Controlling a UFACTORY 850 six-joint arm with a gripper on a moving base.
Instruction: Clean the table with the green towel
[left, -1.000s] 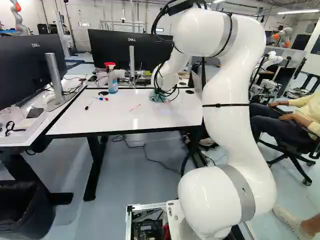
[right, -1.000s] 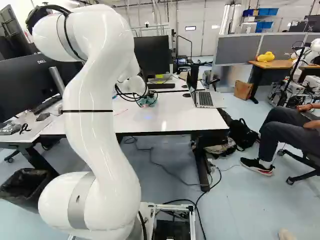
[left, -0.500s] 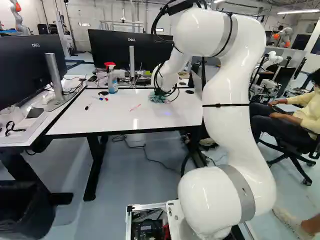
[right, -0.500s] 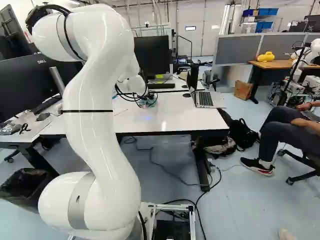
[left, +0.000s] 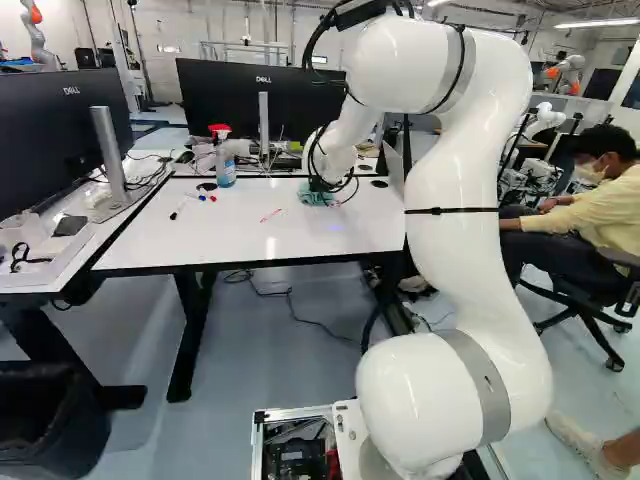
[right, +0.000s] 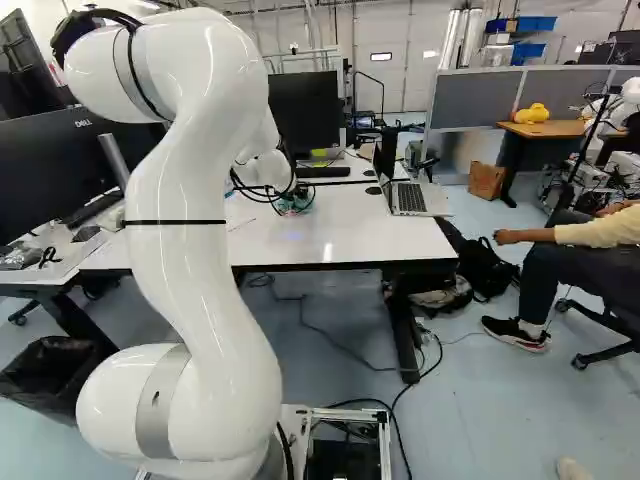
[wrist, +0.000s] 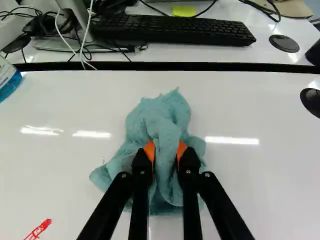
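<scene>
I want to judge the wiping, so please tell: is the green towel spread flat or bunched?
Bunched: the green towel rises in folds, pinched by the gripper, crumpled on the table.

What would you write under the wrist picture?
Gripper pinching a crumpled green towel on the white table.

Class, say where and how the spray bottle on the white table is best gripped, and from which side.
Probably by the body, just below the red spray head: the spray bottle stands upright, and its body offers two fingers a simpler hold than the head. Come level from the towel's side, since markers lie on the near side. The gripper, closed on the towel, must release first.
</scene>
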